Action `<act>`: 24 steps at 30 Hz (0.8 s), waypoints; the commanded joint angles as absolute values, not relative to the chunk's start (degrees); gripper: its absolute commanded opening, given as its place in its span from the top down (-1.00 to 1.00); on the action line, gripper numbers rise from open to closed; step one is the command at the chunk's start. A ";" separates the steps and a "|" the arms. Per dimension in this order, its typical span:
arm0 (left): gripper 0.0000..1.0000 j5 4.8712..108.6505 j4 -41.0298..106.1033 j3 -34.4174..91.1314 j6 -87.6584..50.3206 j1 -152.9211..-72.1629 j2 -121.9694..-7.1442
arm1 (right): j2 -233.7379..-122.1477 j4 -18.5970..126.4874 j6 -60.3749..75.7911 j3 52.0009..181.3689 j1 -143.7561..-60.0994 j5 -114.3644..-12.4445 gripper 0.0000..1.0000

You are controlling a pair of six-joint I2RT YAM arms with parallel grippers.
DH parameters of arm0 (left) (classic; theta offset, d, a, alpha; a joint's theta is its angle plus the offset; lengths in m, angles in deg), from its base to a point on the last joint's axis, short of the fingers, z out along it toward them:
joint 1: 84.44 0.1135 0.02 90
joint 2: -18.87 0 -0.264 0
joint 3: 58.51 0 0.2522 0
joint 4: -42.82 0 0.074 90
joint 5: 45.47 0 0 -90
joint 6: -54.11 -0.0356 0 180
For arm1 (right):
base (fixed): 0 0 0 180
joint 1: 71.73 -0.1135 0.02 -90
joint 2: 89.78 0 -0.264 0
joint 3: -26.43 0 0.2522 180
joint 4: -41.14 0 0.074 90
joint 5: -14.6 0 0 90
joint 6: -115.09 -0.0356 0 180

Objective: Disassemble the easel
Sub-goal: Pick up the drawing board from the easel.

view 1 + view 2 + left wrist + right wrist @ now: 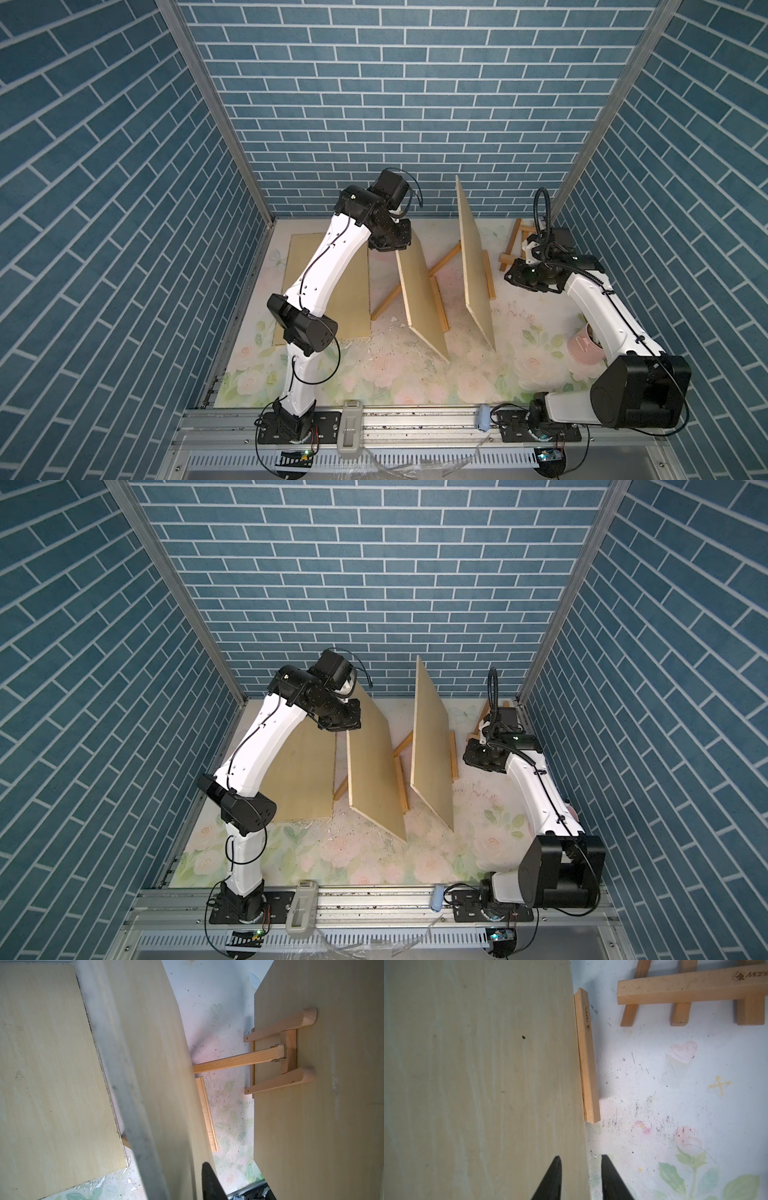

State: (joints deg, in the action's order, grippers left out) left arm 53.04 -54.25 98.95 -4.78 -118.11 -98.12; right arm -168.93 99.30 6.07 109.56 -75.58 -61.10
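A centre board and a taller board stand tilted mid-frame. The narrow lane of worktop between them is crossed by an easel leg. The front strip lies open. A flat board covers the left; a second easel and a pink cup crowd the right.

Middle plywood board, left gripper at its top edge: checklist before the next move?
1. Left gripper at the top edge of the tilted middle plywood board: ok.
2. Left grip closed on that board: cannot tell; the wrist view shows only one finger.
3. Right gripper open: ok.
4. Upright right plywood board with its bottom edge against the wooden ledge strip: ok.
5. Flat plywood board lying at the left, partly under the left arm: ok.
6. Spare wooden easel lying apart from the right gripper: ok.
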 commanded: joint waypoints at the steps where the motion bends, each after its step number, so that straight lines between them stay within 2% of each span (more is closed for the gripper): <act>1: 0.56 53.06 -54.79 98.69 -4.95 -118.54 -98.64 | -169.73 99.19 7.25 109.72 -75.88 -60.55 0.33; 6: 0.71 52.88 -55.59 98.70 -4.92 -118.54 -97.90 | -170.02 99.19 7.25 109.99 -75.89 -60.38 0.33; 10: 1.00 52.20 -56.00 98.79 -4.60 -118.54 -97.08 | -169.93 99.01 7.08 109.76 -75.88 -60.11 0.33; 18: 1.00 51.65 -55.59 99.67 -4.38 -118.65 -95.19 | -168.97 98.91 6.81 109.10 -75.86 -60.02 0.33; 24: 1.00 53.00 -55.27 104.89 -4.90 -118.55 -92.56 | -168.01 99.01 6.48 109.03 -75.97 -60.03 0.33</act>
